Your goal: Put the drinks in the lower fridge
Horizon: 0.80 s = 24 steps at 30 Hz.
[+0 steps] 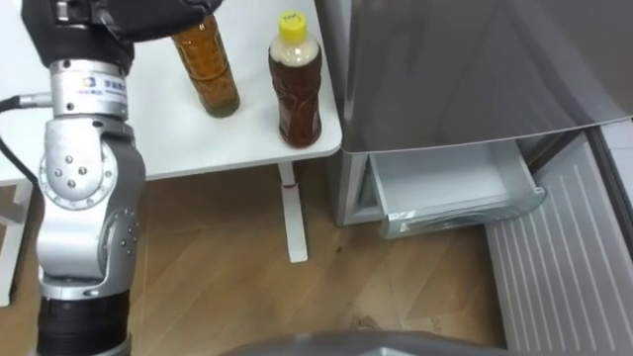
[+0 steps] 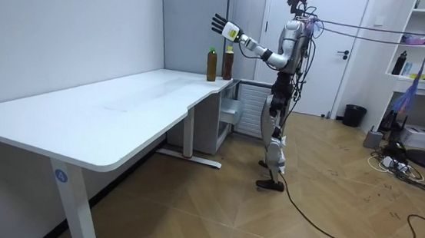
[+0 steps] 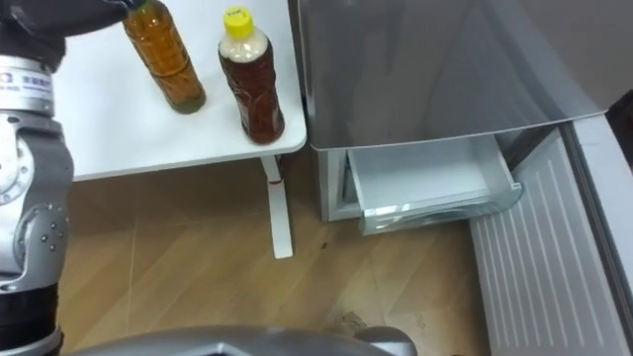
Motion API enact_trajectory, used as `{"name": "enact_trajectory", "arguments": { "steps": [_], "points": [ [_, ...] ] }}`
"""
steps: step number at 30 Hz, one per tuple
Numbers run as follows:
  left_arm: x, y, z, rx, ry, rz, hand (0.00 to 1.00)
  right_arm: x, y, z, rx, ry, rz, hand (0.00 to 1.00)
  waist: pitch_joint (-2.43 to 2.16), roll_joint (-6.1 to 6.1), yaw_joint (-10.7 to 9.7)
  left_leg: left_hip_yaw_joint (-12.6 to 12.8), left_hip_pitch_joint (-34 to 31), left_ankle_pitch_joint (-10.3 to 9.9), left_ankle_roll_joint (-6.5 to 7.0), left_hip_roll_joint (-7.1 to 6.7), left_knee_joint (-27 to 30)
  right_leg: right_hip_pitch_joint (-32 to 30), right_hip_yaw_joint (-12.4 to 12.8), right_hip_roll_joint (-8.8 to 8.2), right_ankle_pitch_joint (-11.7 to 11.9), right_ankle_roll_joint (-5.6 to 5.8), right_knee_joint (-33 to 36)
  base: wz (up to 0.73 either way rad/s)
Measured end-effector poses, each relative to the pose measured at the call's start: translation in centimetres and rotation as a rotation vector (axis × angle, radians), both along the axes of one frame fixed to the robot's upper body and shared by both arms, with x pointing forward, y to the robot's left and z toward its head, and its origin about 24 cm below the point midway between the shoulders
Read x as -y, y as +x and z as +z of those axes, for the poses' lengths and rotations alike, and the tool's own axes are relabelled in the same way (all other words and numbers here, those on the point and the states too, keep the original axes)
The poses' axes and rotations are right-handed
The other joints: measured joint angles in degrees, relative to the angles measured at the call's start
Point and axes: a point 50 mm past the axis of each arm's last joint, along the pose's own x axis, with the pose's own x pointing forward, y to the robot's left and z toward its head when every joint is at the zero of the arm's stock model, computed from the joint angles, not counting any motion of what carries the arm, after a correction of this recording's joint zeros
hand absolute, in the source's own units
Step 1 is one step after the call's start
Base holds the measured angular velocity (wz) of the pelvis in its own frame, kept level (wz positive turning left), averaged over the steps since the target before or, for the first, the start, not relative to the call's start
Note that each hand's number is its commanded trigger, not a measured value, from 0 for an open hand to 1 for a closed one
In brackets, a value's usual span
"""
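Two drink bottles stand upright at the bench's (image 1: pixel 158 129) right corner, upper left of the frame: an amber bottle (image 1: pixel 206 69) and, just right of it, a darker yellow-capped bottle (image 1: pixel 296 84), each nearly full; beside them the grey fridge (image 1: pixel 465 69) has one lower drawer (image 1: pixel 450 188) pulled open, its white inside bare; the left hand (image 2: pixel 219 24) hovers above the amber bottle, fingers spread, holding nothing.

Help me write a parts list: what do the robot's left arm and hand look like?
The left arm is made of rounded silver-grey metal segments dotted with small screws, with a black band at its lower end. A white printed label wraps the wrist, a dark cable runs beside it, and the left hand is black.
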Motion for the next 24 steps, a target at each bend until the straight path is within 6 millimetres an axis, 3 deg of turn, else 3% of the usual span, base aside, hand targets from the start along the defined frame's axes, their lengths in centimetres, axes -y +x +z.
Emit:
{"name": "enact_trajectory", "arguments": {
  "steps": [8, 24],
  "points": [
    [0.8, 0.1, -0.3, -0.024, 0.044, -0.105, 0.0, 0.1, -0.4, 0.0, -0.031, -0.006, 0.02, 0.0, -0.67, 1.37, -0.08, -0.27, -0.07, -0.01, -0.01, 0.13, -0.02, 0.12, 0.23, 0.23, -0.1, -0.24, 0.15, 0.0],
    [1.3, 0.1, -0.7, -0.056, 0.081, -0.198, 0.0, 0.0, -0.4, 0.0, -0.046, -0.006, 0.056, 0.0, -0.19, 0.37, 0.3, -0.12, -0.09, 0.01, -0.05, 0.08, 0.13, 0.08, 0.36, 0.24, -0.95, -0.46, 0.08, 0.0]
  ]
}}
